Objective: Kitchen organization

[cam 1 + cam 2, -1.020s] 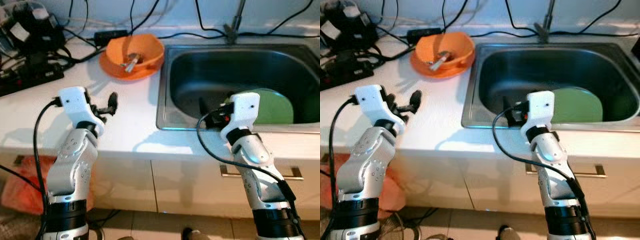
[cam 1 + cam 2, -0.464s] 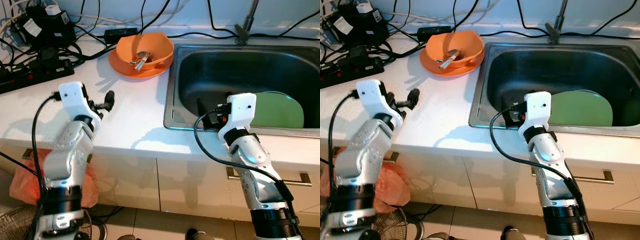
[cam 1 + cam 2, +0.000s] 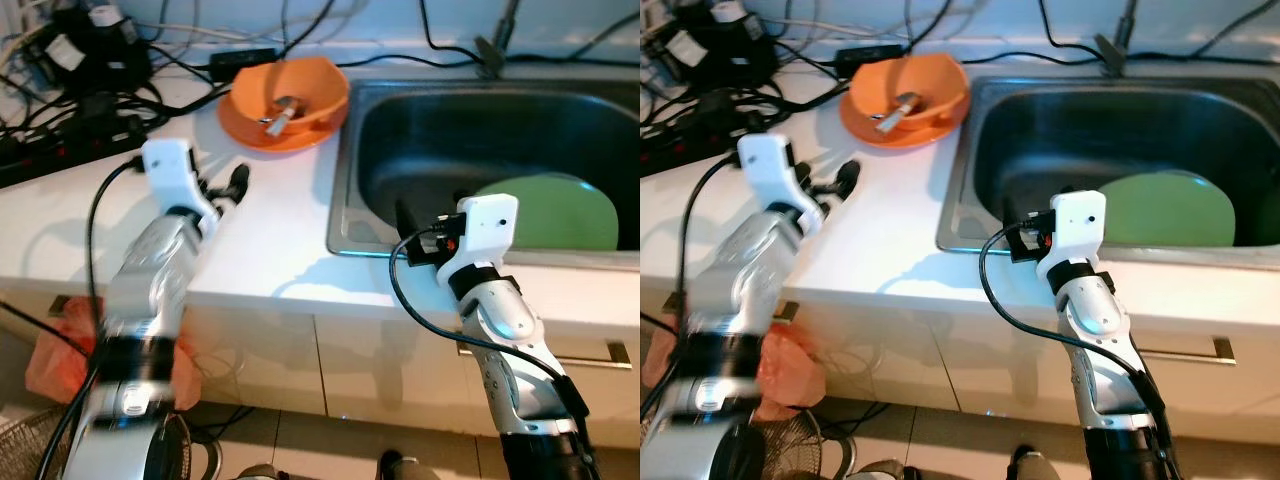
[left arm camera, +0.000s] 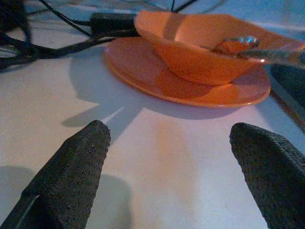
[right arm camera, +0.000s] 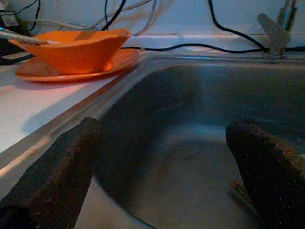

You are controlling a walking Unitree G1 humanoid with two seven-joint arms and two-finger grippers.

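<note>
An orange bowl [image 3: 291, 88] sits on an orange plate [image 4: 190, 88] on the white counter, with metal cutlery [image 3: 277, 110] lying in it. A green plate [image 3: 548, 210] leans inside the steel sink [image 3: 440, 150]. My left gripper [image 3: 232, 186] hovers open over the counter, a short way in front of the orange plate; its fingertips [image 4: 71, 167] are spread wide. My right gripper [image 3: 405, 222] is open at the sink's front rim, pointing into the basin, fingertips [image 5: 57, 167] apart with nothing between them.
Black cables, a power strip [image 3: 60, 150] and chargers clutter the counter's back left. A faucet base [image 3: 492, 52] stands behind the sink. Cabinet fronts with a handle [image 3: 600, 352] are below. An orange bag [image 3: 60, 345] hangs from a cabinet handle at the left.
The left gripper has moved forward across the counter toward the orange plate. The camera shifted slightly. The right arm stays at the sink rim.
</note>
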